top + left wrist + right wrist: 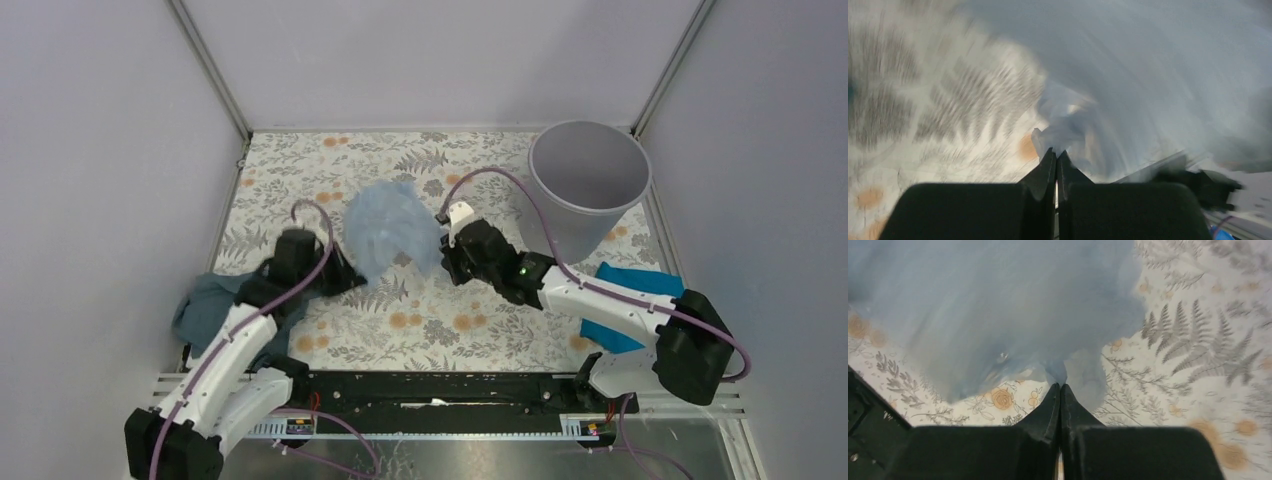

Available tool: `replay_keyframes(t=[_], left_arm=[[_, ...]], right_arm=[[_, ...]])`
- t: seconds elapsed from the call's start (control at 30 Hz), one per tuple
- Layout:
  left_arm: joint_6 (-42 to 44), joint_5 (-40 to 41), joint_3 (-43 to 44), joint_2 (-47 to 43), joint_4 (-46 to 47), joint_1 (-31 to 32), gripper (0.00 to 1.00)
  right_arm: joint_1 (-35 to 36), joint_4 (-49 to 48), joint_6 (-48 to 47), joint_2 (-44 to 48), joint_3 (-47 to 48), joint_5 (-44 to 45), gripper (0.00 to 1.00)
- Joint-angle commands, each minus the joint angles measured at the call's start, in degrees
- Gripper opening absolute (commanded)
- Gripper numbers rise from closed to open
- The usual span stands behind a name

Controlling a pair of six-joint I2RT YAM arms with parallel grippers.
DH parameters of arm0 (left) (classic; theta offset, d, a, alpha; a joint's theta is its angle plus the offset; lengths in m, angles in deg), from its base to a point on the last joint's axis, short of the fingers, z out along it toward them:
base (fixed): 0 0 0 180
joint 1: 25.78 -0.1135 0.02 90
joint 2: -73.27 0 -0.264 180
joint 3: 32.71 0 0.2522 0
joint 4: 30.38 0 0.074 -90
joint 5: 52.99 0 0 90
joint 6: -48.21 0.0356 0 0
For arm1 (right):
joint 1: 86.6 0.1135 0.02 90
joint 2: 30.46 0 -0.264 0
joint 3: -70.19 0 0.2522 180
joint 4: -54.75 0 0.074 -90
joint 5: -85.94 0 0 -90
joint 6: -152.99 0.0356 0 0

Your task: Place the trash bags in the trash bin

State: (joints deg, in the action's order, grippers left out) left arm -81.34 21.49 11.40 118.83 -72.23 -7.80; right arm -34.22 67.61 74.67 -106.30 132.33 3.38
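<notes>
**Both claws clamped on the trash bag (pixel 390 228), short of the trash bin (pixel 575 235)**

Nearest the arm bases, a dark teal-grey cloth (pixel 205 305) lay crumpled under the left arm at the left edge of the floral-patterned table (pixel 450 330). A bright blue cloth (pixel 612 336) lay partly beneath the right arm on the right side.

Farther in, the left gripper (pixel 1056 152) had its jaws pressed together on a bunched fold of the pale-blue film, as the blurred left wrist view showed. The right gripper (pixel 1060 386) was likewise clenched on a pinch of the bag's edge. The bag hung spread between the two claws over the middle of the table, wrinkled and translucent.

At the far right corner the round light-grey bin stood upright, mouth open, well apart from the bag.
</notes>
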Motion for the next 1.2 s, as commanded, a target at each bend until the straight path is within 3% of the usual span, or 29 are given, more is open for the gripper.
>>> replay_keyframes(t=[0.0, 0.07, 0.17, 0.27, 0.33, 0.47, 0.53, 0.63, 0.73, 0.83, 0.9, 1.0, 1.07, 1.17], left_arm=[[8.4, -7.8, 34.7, 6.8, 5.6, -0.1, 0.00], [9.4, -10.4, 46.4, 9.2, 5.4, -0.1, 0.00], [7.5, -10.1, 48.2, 5.1, 12.8, 0.0, 0.00], [4.6, -2.3, 37.3, -0.4, 13.3, -0.1, 0.00], [1.5, 2.5, 25.5, -0.8, 8.2, 0.0, 0.00], [-2.7, -2.3, 3.8, -1.5, 8.2, -0.1, 0.00], [-3.9, -2.1, -1.3, -3.7, 9.1, -0.1, 0.00], [0.0, -0.7, 5.4, -3.0, 8.1, -0.5, 0.00], [7.9, -1.7, 24.6, 3.9, 5.3, -0.5, 0.00], [10.6, -6.3, 46.3, 8.7, 4.9, -0.4, 0.00], [9.2, -8.8, 51.9, 7.2, 9.1, -0.4, 0.00], [6.6, -7.2, 48.0, 1.5, 15.1, -0.4, 0.00], [5.8, -3.4, 39.9, -2.1, 15.4, -0.4, 0.00], [4.3, -2.1, 25.2, -3.8, 10.7, -0.4, 0.00]], right_arm=[[0.2, 4.2, -6.7, 1.3, 26.9, 0.3, 0.00], [0.2, 9.4, -7.6, 0.5, 36.6, -3.0, 0.00], [0.4, 6.5, -5.8, 5.3, 36.4, -7.2, 0.00], [0.4, -1.7, -3.0, 11.8, 24.0, -4.5, 0.00], [0.3, -2.5, -0.3, 13.1, 14.8, -0.3, 0.00], [0.3, -3.9, 8.1, 10.0, -1.3, -1.8, 0.00], [0.2, -6.1, 10.2, 8.6, -5.2, -3.8, 0.00], [0.2, -4.4, 6.6, 7.2, -0.1, -1.0, 0.00], [0.2, 2.1, -3.3, 4.0, 17.3, 1.1, 0.00], [0.3, 9.2, -8.7, 2.3, 34.2, 0.4, 0.00], [0.3, 9.8, -9.4, 4.3, 39.4, -1.8, 0.00], [0.3, 2.0, -8.7, 11.5, 33.8, -3.2, 0.00], [0.4, -4.5, -7.7, 15.9, 25.0, -1.4, 0.00], [0.2, -4.5, -5.3, 16.6, 12.7, 4.4, 0.00]])
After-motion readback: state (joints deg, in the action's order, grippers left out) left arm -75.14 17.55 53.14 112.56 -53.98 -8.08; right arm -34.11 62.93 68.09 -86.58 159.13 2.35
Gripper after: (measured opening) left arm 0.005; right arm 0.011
